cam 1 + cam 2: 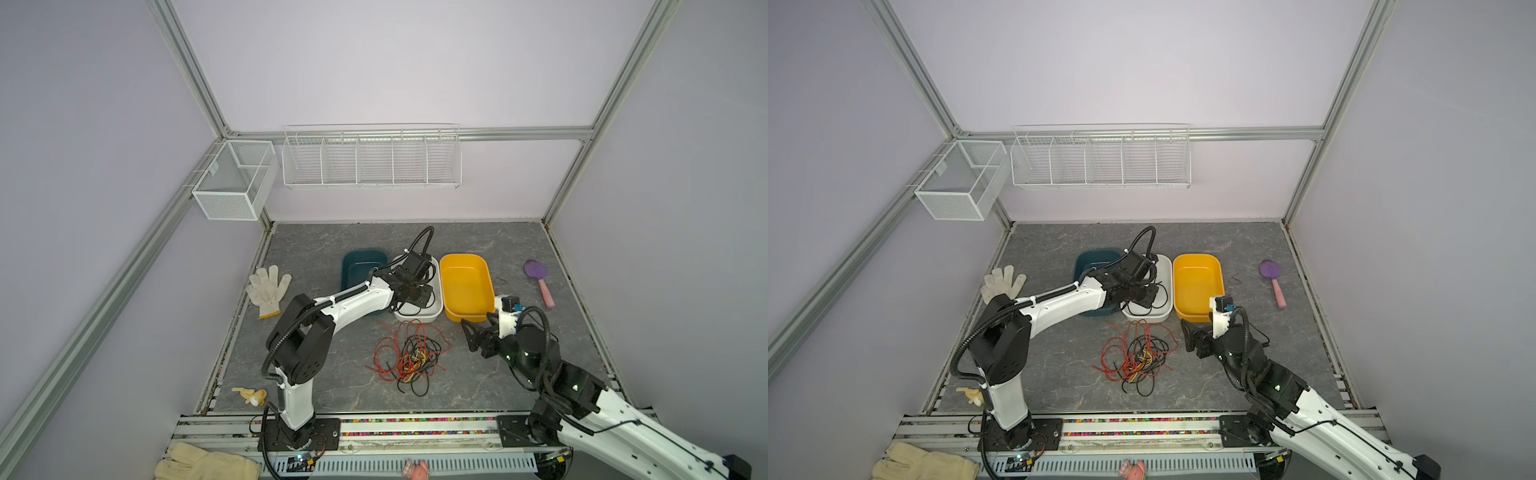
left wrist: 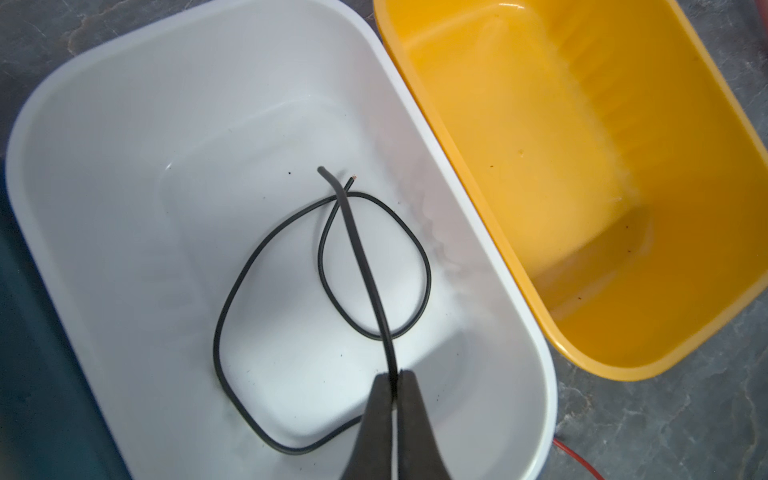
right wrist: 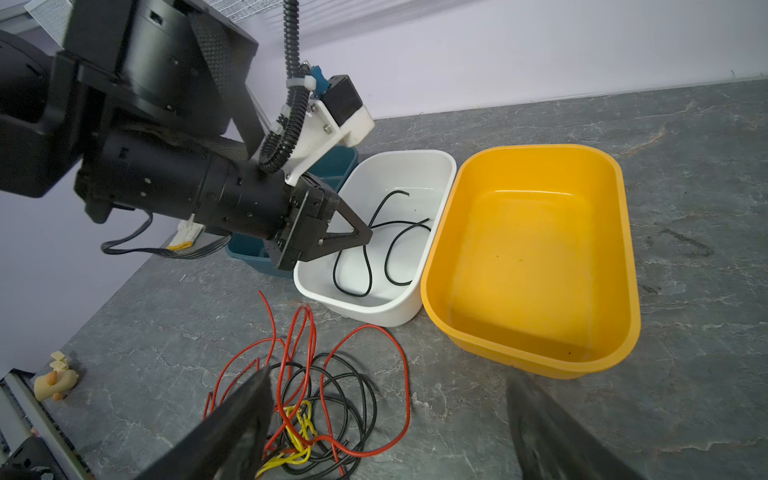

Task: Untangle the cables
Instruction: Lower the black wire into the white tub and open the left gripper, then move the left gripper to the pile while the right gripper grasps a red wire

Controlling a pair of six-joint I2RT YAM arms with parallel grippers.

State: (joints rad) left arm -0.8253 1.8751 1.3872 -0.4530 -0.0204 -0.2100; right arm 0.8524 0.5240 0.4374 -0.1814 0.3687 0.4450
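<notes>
**Left gripper pinches one black cable over the white bin; right gripper hangs open beside the tangle**

Both top views show three bins side by side at mid-table: a teal bin [image 1: 357,266], a white bin [image 1: 417,318] and a yellow bin [image 1: 465,286]. The yellow bin holds nothing. The left arm hides much of the teal bin. The left gripper [image 1: 413,295] [image 1: 1140,295] reaches over the white bin, where a black cable [image 1: 399,311] curls along the floor. The tangle of cables [image 1: 411,353] [image 1: 1136,357], red, black and a little yellow, lies on the table just in front of the white bin. It sprawls about as wide as it is long, and its red loops reach toward that bin. The right gripper [image 1: 478,328] [image 1: 1196,328] hovers just right of the tangle with its jaws spread, grasping nothing.

In the left wrist view, the left gripper [image 2: 392,376] is clenched on the black cable [image 2: 361,257]. From the pinch, a short strand runs straight away to a free end, roughly along the white bin's [image 2: 124,124] length. The rest of the cable lies in two loops on the bin floor. The yellow bin [image 2: 582,166] touches the white one and is bare inside.

In the right wrist view, the right gripper [image 3: 395,424] has its fingers [image 3: 241,415] wide apart. One finger is over the edge of the tangle [image 3: 324,399]. Beyond it, the left gripper [image 3: 365,237] is closed above the white bin [image 3: 374,307], and the black cable [image 3: 365,266] drops from it into the bin.
</notes>
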